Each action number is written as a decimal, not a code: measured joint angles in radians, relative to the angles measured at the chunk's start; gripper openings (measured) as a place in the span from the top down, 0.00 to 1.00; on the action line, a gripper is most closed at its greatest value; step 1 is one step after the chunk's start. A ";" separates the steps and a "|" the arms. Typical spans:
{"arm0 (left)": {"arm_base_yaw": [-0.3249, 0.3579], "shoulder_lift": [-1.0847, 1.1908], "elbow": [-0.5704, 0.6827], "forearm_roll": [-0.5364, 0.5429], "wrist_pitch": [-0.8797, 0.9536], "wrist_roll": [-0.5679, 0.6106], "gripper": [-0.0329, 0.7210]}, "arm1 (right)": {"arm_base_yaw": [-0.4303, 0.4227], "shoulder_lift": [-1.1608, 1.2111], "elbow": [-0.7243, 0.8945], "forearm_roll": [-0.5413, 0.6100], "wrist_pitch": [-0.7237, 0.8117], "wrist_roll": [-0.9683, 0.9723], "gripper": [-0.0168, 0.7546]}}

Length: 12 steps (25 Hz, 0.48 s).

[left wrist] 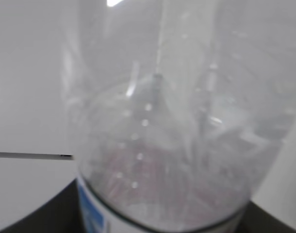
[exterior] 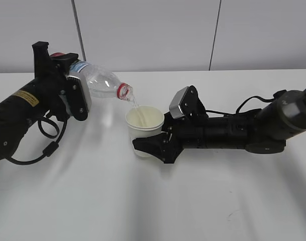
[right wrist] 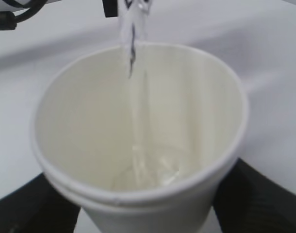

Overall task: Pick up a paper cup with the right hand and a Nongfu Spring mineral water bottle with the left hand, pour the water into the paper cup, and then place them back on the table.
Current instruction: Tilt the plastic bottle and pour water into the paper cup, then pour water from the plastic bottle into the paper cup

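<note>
My left gripper [exterior: 78,95] is shut on the Nongfu Spring mineral water bottle [exterior: 100,84], which is tipped with its red-ringed neck down to the right. Its clear body fills the left wrist view [left wrist: 177,136]. A thin stream of water [exterior: 134,105] falls from the mouth into the paper cup [exterior: 143,128]. My right gripper [exterior: 150,144] is shut on the cup, holding it upright a little above the table [exterior: 153,201]. From the right wrist, the cup [right wrist: 138,141] shows its cream inside, with the water [right wrist: 136,73] running down the far wall and pooling at the bottom.
Both black arms lie low over the white table, the left arm [exterior: 17,118] at the left edge and the right arm [exterior: 253,125] reaching in from the right. A grey panelled wall [exterior: 153,30] stands behind the table.
</note>
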 joint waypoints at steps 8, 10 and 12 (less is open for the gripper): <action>0.000 0.000 0.000 0.000 0.000 0.001 0.48 | 0.000 0.000 0.000 0.000 0.000 0.000 0.25; 0.000 0.000 0.000 0.000 0.000 0.002 0.48 | 0.000 0.000 0.000 0.000 0.000 0.000 0.25; 0.000 0.000 0.000 0.000 0.000 0.002 0.48 | 0.000 0.000 0.000 0.000 0.000 0.000 0.25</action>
